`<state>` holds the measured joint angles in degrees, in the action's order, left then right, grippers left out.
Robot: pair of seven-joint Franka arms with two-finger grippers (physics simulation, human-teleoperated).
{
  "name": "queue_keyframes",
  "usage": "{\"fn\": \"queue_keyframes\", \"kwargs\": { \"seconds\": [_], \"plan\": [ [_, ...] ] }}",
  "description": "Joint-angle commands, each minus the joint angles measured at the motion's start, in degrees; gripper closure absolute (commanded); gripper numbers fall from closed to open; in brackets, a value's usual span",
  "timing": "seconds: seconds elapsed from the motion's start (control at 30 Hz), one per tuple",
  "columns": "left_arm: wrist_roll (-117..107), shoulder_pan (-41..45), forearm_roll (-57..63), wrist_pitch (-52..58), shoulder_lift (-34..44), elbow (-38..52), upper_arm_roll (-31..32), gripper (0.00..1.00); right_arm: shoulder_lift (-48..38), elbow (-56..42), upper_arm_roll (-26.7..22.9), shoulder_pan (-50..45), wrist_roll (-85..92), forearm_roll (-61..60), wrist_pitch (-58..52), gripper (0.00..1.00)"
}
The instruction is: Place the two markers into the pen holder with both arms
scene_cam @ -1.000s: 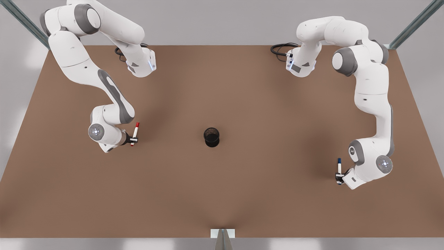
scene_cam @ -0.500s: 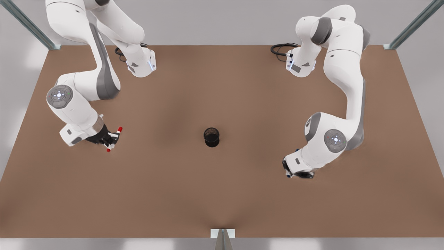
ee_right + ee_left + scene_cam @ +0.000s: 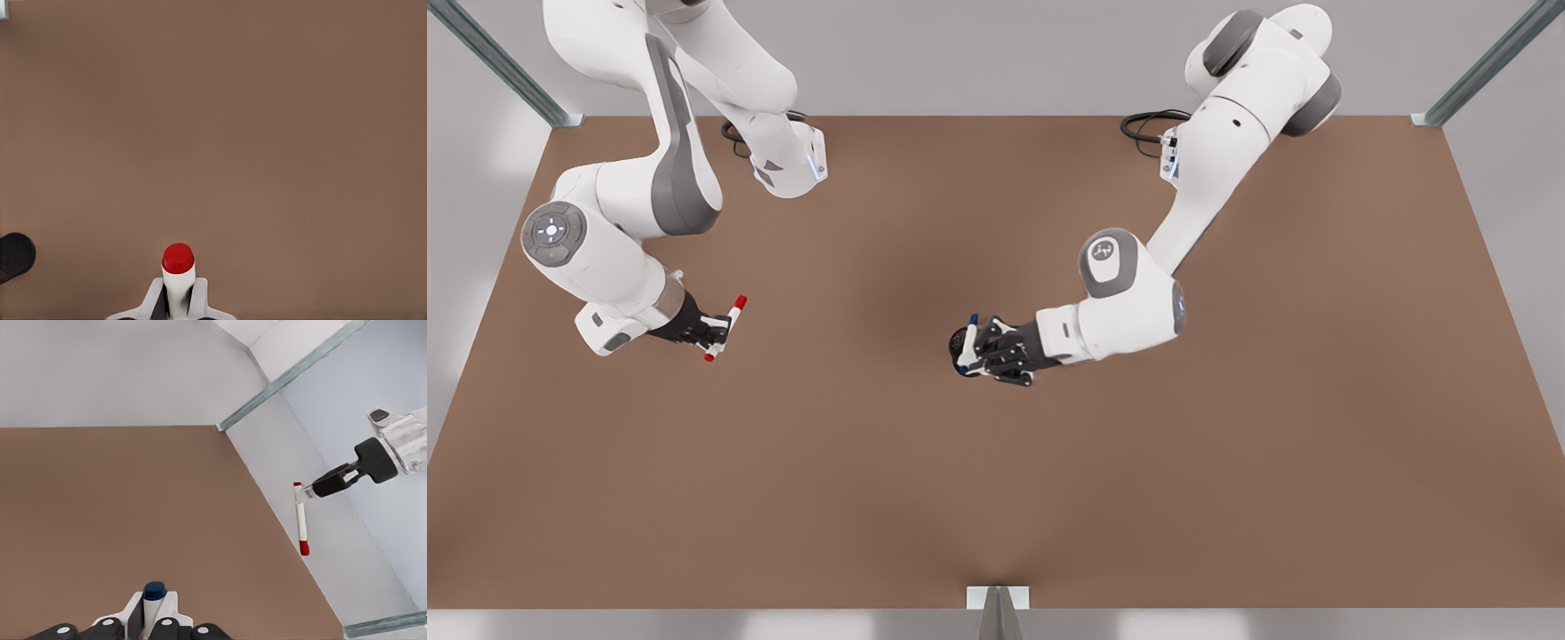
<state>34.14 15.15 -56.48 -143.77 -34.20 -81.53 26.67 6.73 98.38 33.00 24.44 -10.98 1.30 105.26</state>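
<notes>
Left wrist view looks down the blue-capped marker (image 3: 154,599) pinched in the left gripper (image 3: 155,621), with the right gripper (image 3: 321,487) far off clamping the red-capped marker (image 3: 301,525). Front view adds the pen holder (image 3: 959,342) at the desk's (image 3: 996,498) centre, directly under the left gripper (image 3: 980,350), its arm stretched low. Right gripper (image 3: 716,331) hangs near the left edge, wrist bent. Two markers, one holder, two arms.
</notes>
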Motion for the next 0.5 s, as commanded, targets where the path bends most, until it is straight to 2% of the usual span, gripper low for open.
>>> {"fn": "queue_keyframes", "kwargs": {
  "seconds": [0.0,0.2,0.47],
  "plan": [
    [64.8,0.0,-10.8,-7.5,0.2,-1.2,0.1,0.79,-0.1,0.0,0.0,0.0,1.8,0.3,-0.7,0.76],
    [84.5,0.4,-19.8,-7.6,1.1,-7.9,0.9,0.79,0.1,-0.2,0.0,0.0,1.8,0.3,-0.3,0.76],
    [92.6,2.8,-26.1,-10.6,-2.1,-8.2,0.9,0.79,0.2,-0.2,0.0,0.0,2.8,0.3,0.7,0.76]
  ]
}}
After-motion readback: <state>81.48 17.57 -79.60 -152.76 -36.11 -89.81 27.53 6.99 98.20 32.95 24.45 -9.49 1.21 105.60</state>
